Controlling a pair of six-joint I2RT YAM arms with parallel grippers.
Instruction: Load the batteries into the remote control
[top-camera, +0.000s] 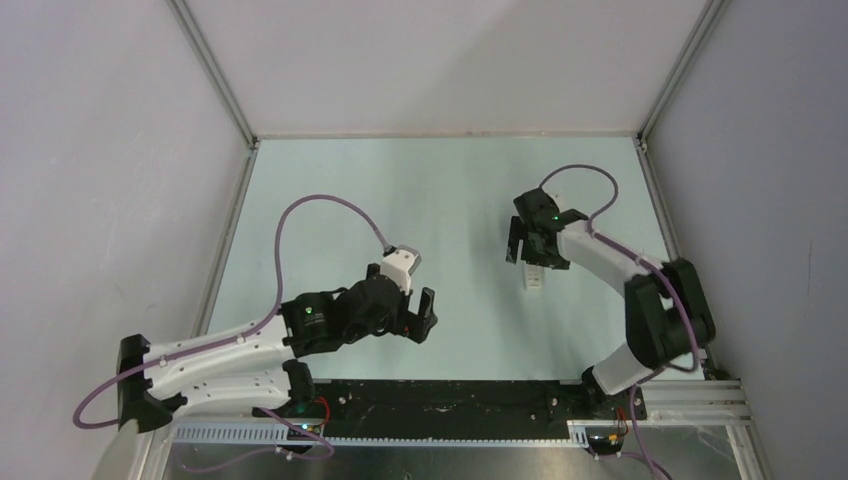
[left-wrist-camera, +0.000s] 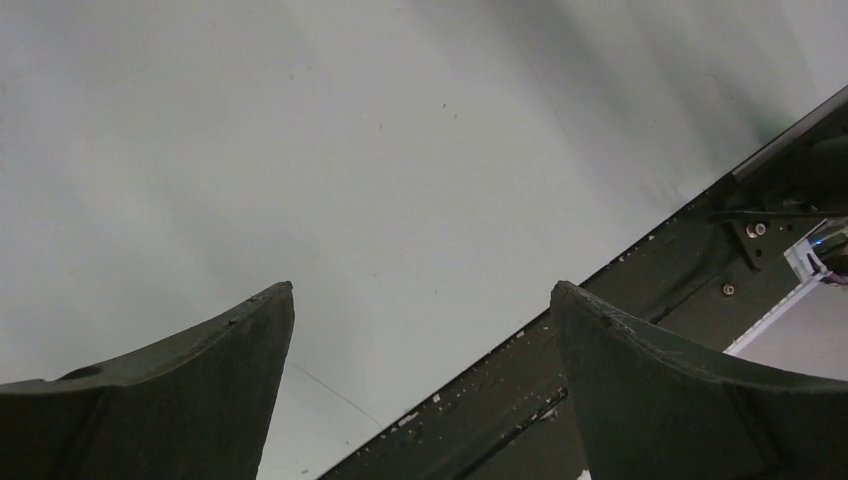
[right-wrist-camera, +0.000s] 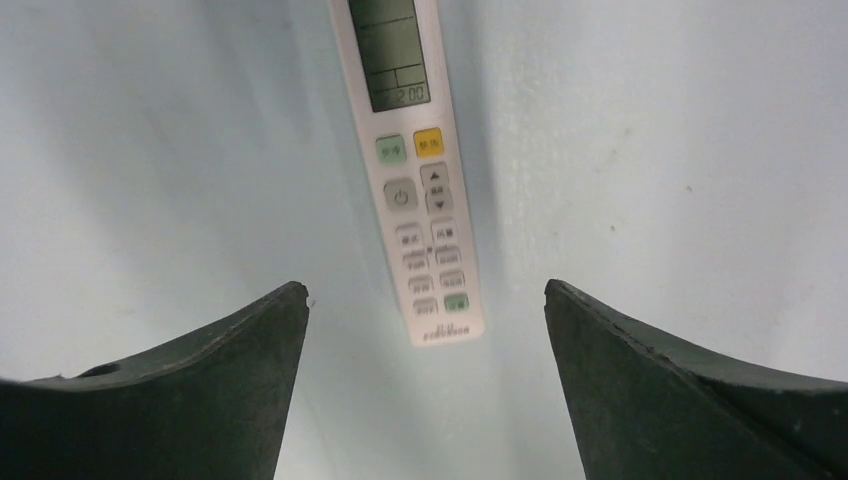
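White and slim, the rectangular plastic remote control (right-wrist-camera: 415, 200) is lying buttons-up on the pale green table (top-camera: 400, 190) beneath the right gripper (right-wrist-camera: 426, 288), jaws spread wide. The left gripper (left-wrist-camera: 420, 288) is hovering near the table's front edge, jaws likewise apart.

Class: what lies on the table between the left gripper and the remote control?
Nothing. The top view shows only bare table between the open left gripper and the remote control.

A pale green table (top-camera: 440, 180) sits between grey walls (top-camera: 90, 150), with 2 metal corner posts (top-camera: 213, 70) behind and a black rail (top-camera: 450, 398) along its near edge
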